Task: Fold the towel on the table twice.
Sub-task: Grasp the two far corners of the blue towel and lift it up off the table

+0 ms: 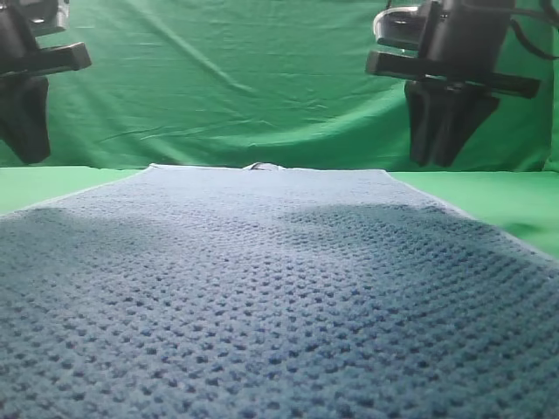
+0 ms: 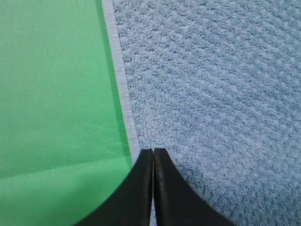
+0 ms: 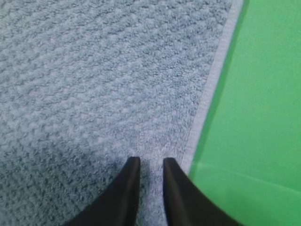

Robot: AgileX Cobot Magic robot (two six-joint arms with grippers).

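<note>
The blue-grey waffle-weave towel lies flat and spread out on the green table, with a small white tag at its far edge. My left gripper hangs in the air above the towel's far left corner. In the left wrist view its fingers press together with nothing between them, over the towel's pale left hem. My right gripper hovers above the far right part. Its fingers stand slightly apart and empty, over the towel just inside the right hem.
A wrinkled green backdrop curtain hangs behind the table. Bare green table cloth shows left of the towel and right of it.
</note>
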